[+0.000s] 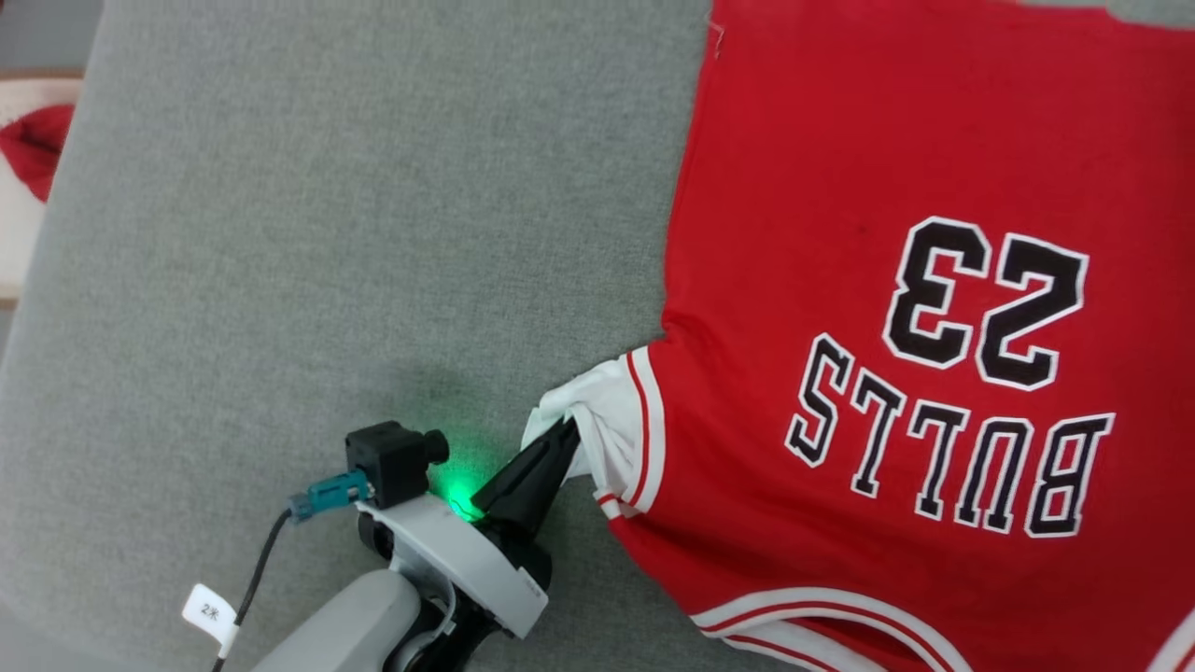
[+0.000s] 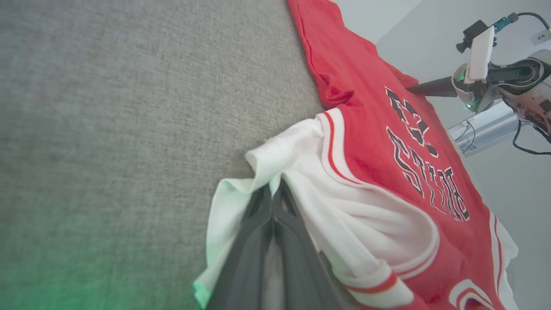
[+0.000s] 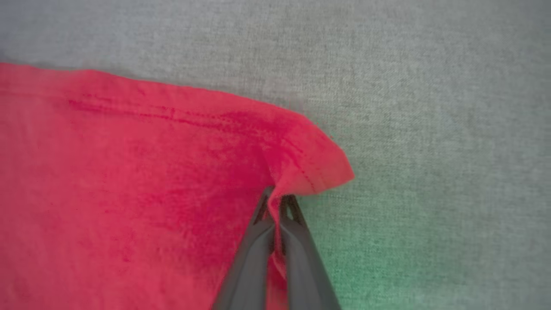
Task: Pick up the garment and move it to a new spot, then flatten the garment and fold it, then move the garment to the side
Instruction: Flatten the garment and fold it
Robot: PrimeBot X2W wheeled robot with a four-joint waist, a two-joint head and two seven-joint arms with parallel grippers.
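- our left gripper (image 1: 566, 437) sits low in view, its dark fingers pinched together on the white sleeve (image 1: 611, 401) of the red jersey (image 1: 840, 140).
- the jersey lies spread on a grey fabric surface (image 1: 327, 233), with "bulls 23" upside down to us.
- a green glow (image 1: 457, 469) lights the fabric beside the gripper's base.
- a white tag (image 1: 210, 613) hangs on its cable (image 1: 257, 569).

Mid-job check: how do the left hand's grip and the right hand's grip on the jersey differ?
The left hand pinches bunched white sleeve fabric; the right hand pinches a red stitched corner. Cloth around the left hand is crumpled into folds; by the right hand the jersey lies mostly smooth. Shared: both hands are shut on cloth, low over the grey surface.
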